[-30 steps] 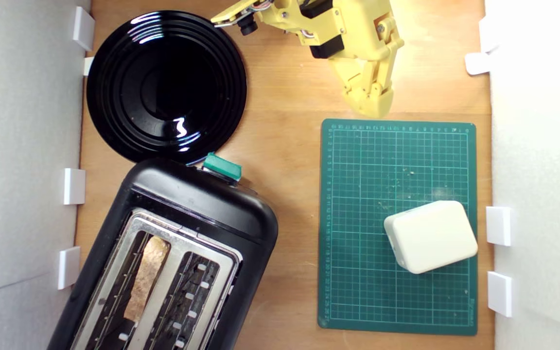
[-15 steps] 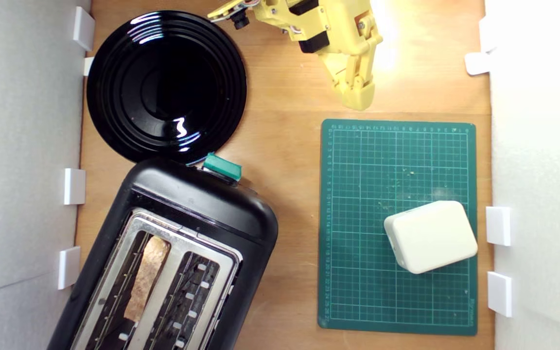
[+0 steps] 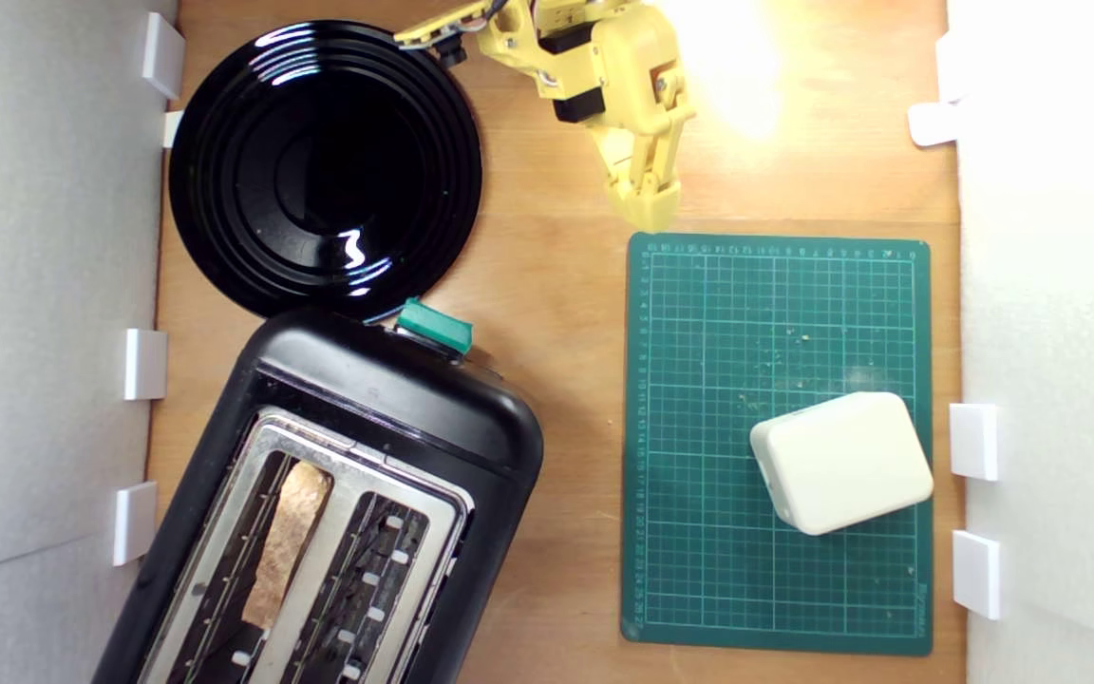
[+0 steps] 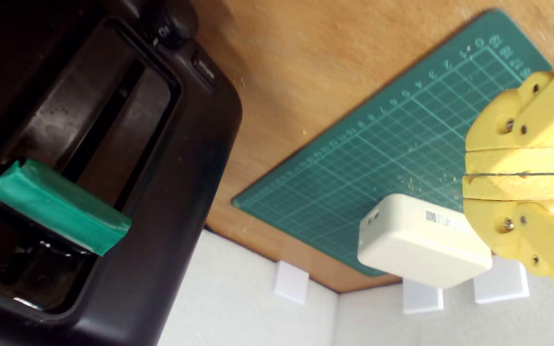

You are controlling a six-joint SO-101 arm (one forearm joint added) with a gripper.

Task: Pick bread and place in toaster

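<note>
The toaster (image 3: 319, 513) sits at the exterior view's lower left, just below the black plate (image 3: 324, 171). Right of it lies the green mat (image 3: 699, 532), carrying a white block (image 3: 841, 463). The yellow gripper (image 3: 650, 201) hangs above the mat's top edge — jaws pressed together, empty. The bread (image 3: 286, 541) stands in the toaster's left slot.

The arm (image 3: 604, 66) is built of yellow printed plastic shells with black servo blocks set between them. Its hand (image 3: 647, 195) tapers to two blunt yellow fingers (image 4: 517, 161) with flat inner faces and a paler, wood-like tint along their meeting edges. Small silver screws (image 4: 508, 126) sit in round bosses at the finger pivots. A bundle of thin coloured wires (image 3: 499, 11) runs beside a small black round camera lens (image 3: 452, 52) on a yellow bracket.
</note>
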